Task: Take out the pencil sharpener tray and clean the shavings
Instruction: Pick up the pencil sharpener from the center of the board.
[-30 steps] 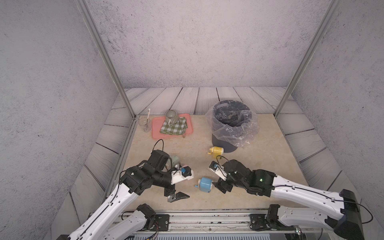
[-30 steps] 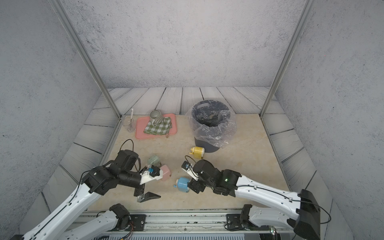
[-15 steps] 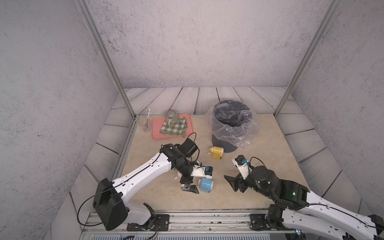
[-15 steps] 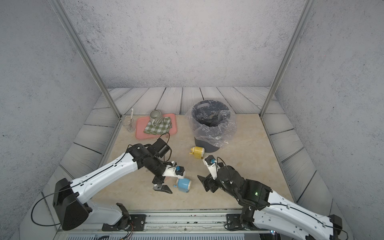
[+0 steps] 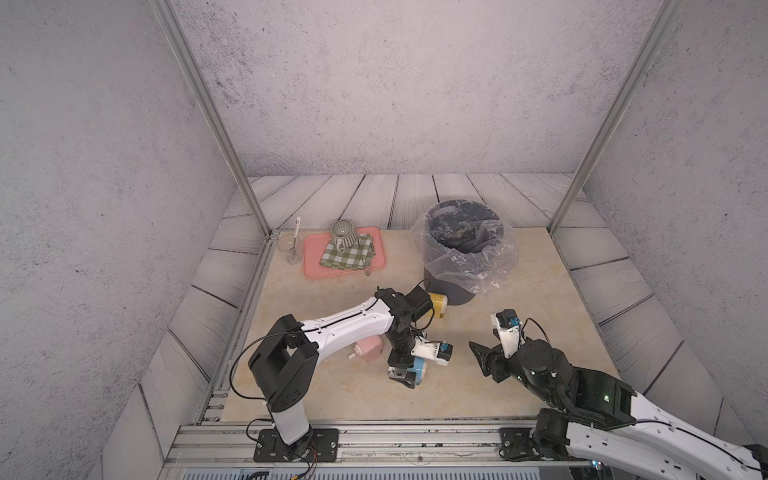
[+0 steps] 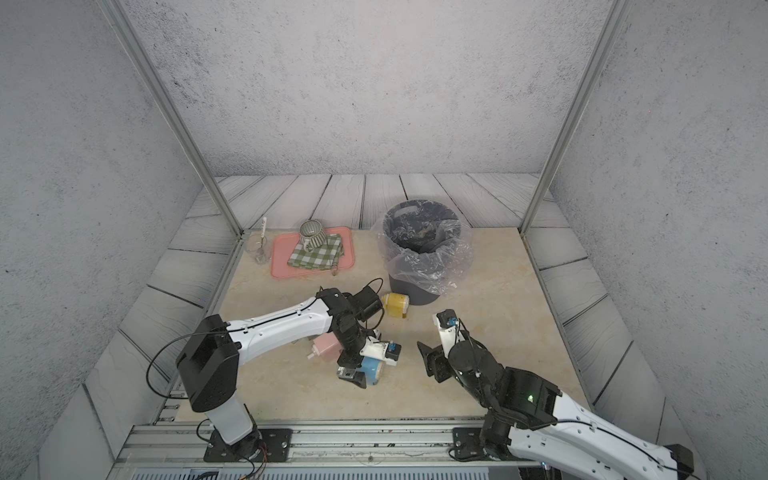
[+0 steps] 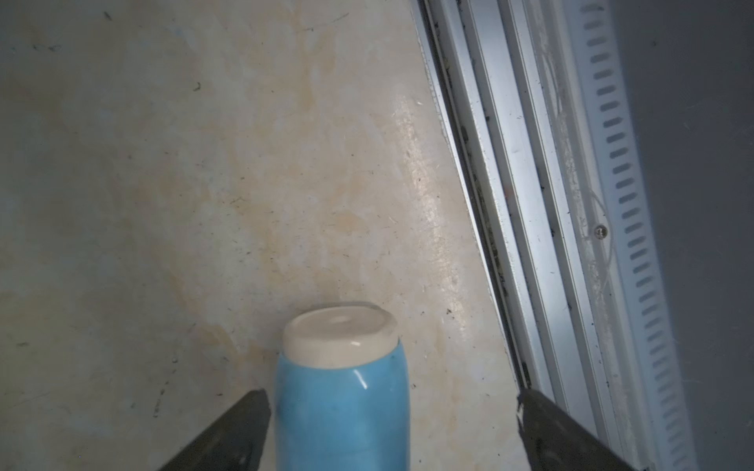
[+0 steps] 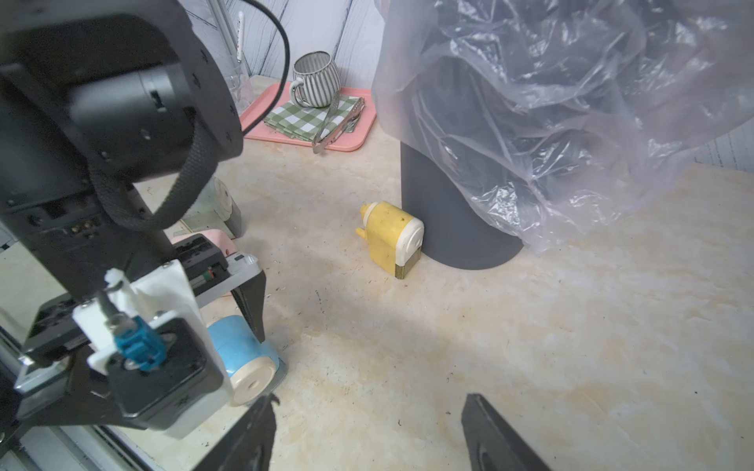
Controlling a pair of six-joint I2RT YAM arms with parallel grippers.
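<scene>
Left gripper [image 7: 391,397] spreads wide astride the blue pencil sharpener [image 7: 342,403], which lies sideways on the scuffed beige tabletop [image 7: 204,163] near the front rail [image 7: 530,204] — right gripper [image 8: 367,401] gapes empty; grey walls [image 5: 374,83] surround.

The blue sharpener [image 7: 342,407] is cream-capped, the cloth [image 5: 347,255] green-checked, the mug [image 5: 343,235] grey-striped.

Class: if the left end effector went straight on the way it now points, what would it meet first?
Probably the sharpener: the left end effector points down with open jaws astride the blue pencil sharpener, fingertips close to the surface. The exact gap is unclear.
</scene>
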